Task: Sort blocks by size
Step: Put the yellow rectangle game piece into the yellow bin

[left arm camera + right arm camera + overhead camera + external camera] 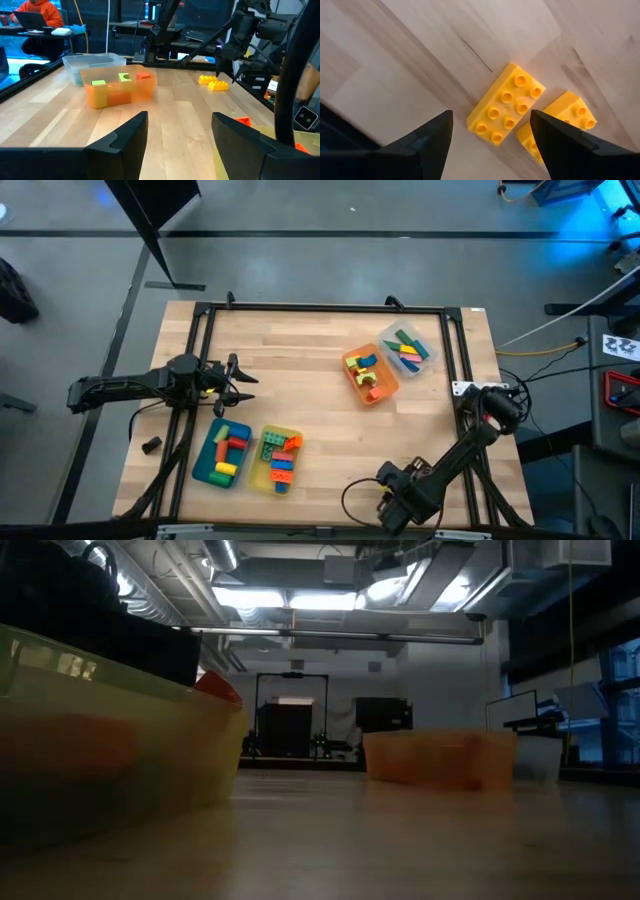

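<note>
Two yellow studded blocks lie flat on the wooden table, a longer one (506, 104) and a second (560, 125) right beside it. They also show in the left wrist view (214, 82). My right gripper (490, 145) hangs open above them near the table's front edge (390, 495), pointing down and touching nothing. In the high view it hides the two blocks. My left gripper (240, 380) is open and empty at the table's left side, level, pointing toward the right (177, 120). Other blocks lie in the trays.
A teal tray (222, 452) and a yellow tray (278, 458) with blocks stand at the front left. An orange tray (370, 375) and a clear tray (405, 350) with blocks stand at the back right. A person sits beyond the table (40, 15).
</note>
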Robot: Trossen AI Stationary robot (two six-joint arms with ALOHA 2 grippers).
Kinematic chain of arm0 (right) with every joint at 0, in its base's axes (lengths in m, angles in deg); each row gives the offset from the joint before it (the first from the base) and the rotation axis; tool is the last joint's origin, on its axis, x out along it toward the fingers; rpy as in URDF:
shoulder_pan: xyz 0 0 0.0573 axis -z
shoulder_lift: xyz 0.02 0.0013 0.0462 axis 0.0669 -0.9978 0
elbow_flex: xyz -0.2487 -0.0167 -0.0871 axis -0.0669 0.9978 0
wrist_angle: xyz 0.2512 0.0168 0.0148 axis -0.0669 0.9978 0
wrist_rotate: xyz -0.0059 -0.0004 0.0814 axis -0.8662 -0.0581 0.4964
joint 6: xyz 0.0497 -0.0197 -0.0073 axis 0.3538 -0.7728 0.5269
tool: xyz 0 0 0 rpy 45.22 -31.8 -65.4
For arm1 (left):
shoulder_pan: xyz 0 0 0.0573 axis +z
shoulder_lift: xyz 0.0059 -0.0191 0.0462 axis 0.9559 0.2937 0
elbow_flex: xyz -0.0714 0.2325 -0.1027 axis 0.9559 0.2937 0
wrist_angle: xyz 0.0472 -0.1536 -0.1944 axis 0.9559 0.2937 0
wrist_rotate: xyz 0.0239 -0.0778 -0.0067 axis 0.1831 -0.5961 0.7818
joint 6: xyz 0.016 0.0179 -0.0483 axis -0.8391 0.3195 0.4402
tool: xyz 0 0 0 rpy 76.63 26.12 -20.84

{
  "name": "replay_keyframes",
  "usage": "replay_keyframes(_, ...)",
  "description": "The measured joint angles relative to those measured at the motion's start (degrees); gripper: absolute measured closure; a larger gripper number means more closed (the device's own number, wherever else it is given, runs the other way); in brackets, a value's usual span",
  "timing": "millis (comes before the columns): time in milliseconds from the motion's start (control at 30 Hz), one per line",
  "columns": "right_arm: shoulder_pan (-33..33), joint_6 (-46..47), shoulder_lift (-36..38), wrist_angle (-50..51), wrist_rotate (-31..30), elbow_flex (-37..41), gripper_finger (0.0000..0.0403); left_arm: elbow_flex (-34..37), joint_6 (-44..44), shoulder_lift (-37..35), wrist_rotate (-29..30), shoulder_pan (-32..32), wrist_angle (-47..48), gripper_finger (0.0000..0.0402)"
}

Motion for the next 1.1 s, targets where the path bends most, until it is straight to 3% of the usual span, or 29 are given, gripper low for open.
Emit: replay_keyframes(1100, 0.1, -0.3, -3.0, 0.5, 3.5, 0.0, 0.0135, 0.0, 0.0, 0.0, 0.0, 0.0, 0.0, 0.0196)
